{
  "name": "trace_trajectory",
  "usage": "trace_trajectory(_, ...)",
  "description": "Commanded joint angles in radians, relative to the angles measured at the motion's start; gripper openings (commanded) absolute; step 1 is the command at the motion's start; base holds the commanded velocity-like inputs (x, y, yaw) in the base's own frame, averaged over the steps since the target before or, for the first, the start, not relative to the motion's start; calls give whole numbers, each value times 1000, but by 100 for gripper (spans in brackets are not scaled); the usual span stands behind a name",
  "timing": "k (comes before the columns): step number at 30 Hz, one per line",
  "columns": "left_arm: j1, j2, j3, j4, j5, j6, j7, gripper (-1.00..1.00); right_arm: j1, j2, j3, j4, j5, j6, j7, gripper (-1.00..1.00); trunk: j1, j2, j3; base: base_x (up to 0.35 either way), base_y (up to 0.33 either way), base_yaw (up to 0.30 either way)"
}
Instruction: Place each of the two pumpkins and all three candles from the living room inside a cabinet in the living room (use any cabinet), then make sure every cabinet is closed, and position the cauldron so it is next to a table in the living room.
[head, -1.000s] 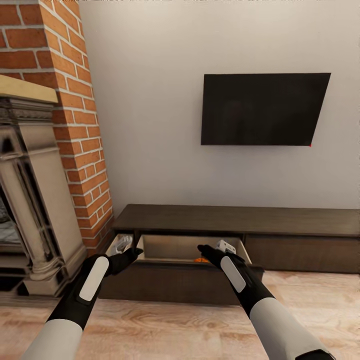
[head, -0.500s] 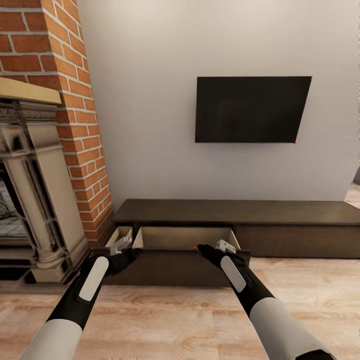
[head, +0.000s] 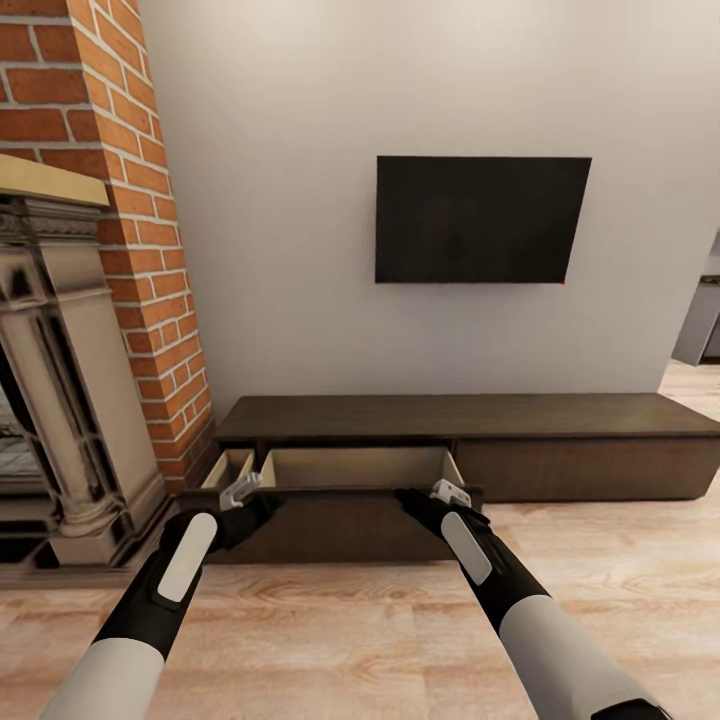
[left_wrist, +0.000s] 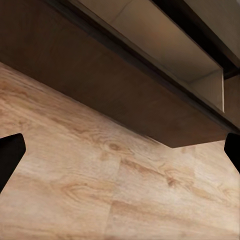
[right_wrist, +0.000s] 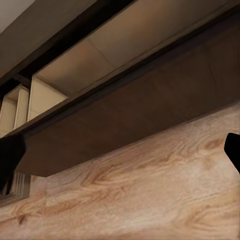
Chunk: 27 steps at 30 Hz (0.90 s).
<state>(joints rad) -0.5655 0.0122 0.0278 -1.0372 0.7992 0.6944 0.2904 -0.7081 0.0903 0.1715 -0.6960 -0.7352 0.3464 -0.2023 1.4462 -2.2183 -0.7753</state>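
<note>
While both claws hang with fingers spread and nothing between them, the left claw (head: 240, 492) and right claw (head: 447, 492) sit level in front of the cabinet (head: 470, 418), near the dark front panel of its pulled-out drawer (head: 350, 468). Drawer: pale wood inside, contents hidden from the head view. Second, narrower drawer (head: 226, 468): also pulled out, beside the brick fireplace (head: 85, 290). Wall above: black television (head: 478, 220). Floor (head: 330, 650): light wood planks.
</note>
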Motion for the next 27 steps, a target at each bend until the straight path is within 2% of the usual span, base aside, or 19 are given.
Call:
trace_trajectory(1,-1,0,1,-1,11,3,9,100,-1,-1,3,-2,-10,2,-9,100,4,-8,-4,-1,0,-3)
trace_trajectory(27,-1,1,2,2,12,-1,6,100,-1,-1,2,-2,-10,0,-8,100,103,-190,-86,0,0,0)
